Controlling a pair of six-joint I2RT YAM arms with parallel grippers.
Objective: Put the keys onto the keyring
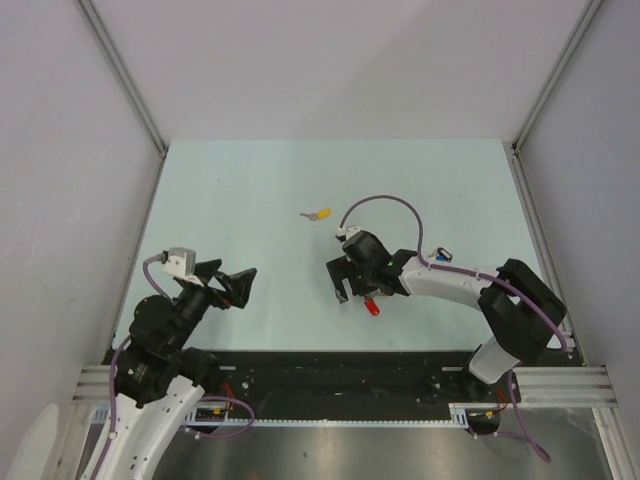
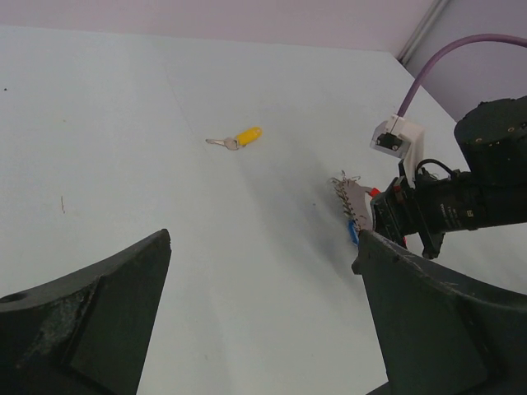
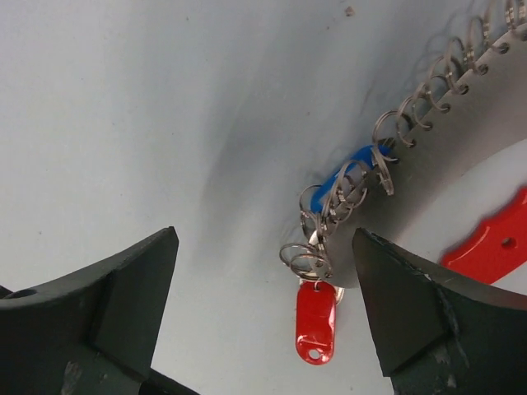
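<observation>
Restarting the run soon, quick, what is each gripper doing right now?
Left gripper: open, holding nothing.
Right gripper: open, holding nothing, over the red key.

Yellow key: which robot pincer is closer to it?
Right. The right pincer hangs open on the robot's side of the yellow key, slightly to its right. The left pincer, also open, is farther away, off to the key's left.
</observation>
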